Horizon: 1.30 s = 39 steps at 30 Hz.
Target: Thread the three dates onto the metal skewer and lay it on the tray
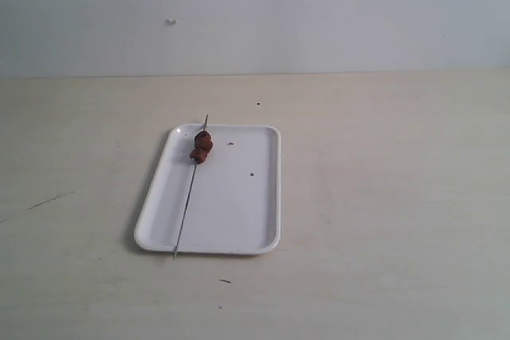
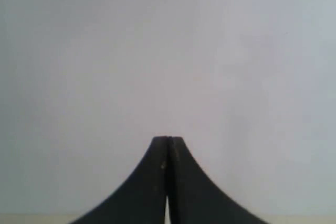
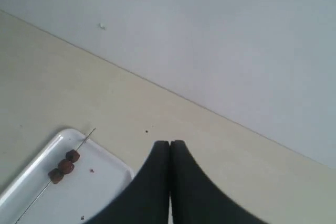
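The left gripper (image 2: 168,139) faces only a blank wall, its jaws pressed together on nothing. On the desk (image 1: 398,197), the metal skewer (image 1: 188,201) lies along the left side of the white tray (image 1: 239,220), the three dates (image 1: 202,147) bunched near its far end. The right gripper (image 3: 169,142) hangs above the desk clear of the tray, jaws together and empty. The task looks finished

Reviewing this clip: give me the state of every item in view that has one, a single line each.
Three dark reddish-brown wrinkled dates: threaded on the skewer, bunched together.
Thin dark grey metal skewer: lying on the tray, tips past both rims.
Flat white rectangular tray: flat on the table.
Left gripper: jaws shut, empty.
Right gripper: jaws shut, empty.
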Available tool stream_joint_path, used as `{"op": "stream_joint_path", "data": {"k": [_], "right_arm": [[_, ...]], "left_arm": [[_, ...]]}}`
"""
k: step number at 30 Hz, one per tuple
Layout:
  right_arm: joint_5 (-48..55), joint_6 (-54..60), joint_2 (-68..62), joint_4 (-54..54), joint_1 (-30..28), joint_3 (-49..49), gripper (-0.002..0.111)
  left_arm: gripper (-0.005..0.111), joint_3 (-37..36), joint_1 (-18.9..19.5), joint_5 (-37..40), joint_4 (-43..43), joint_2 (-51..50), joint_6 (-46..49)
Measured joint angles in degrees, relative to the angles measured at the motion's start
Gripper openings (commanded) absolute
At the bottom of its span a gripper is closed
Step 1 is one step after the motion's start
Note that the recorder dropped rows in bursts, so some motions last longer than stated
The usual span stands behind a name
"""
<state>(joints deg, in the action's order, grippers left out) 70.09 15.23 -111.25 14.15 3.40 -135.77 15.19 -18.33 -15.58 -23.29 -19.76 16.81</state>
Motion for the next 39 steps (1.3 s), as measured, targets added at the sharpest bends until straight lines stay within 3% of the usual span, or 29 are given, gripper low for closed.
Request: {"op": "stream_joint_path", "data": {"k": [7,16,22,25,31,34,39], "right_arm": [[0.0,-1.4,10.2,-0.4,0.0,0.0,0.000],[0.0,-2.5,24.7,2.9,0.0,0.0,0.000],[0.0,-2.6,39.2,-0.5,0.0,8.9,0.000],[-6.3,-2.8,49.7,0.2,0.0,23.6,0.000],[-35.6,-2.9,83.2,2.6,0.0,74.9,0.000],[-36.9,-3.0,95.6,2.5,0.0,90.3,0.000],[-26.9,-2.5,108.1,-0.3,0.0,101.4,0.000]], "left_arm": [[0.000,-7.7,0.0,0.0,0.1,10.1,3.5],[0.000,-13.1,0.0,0.1,0.1,12.9,9.8],[0.000,-14.8,0.0,0.6,0.1,12.9,9.8],[0.000,-15.0,0.0,0.6,0.1,12.9,9.8],[0.000,-15.0,0.0,0.7,0.1,12.9,9.8],[0.000,-15.0,0.0,0.7,0.1,12.9,9.8],[0.000,-15.1,0.0,0.7,0.1,12.9,9.8]]}}
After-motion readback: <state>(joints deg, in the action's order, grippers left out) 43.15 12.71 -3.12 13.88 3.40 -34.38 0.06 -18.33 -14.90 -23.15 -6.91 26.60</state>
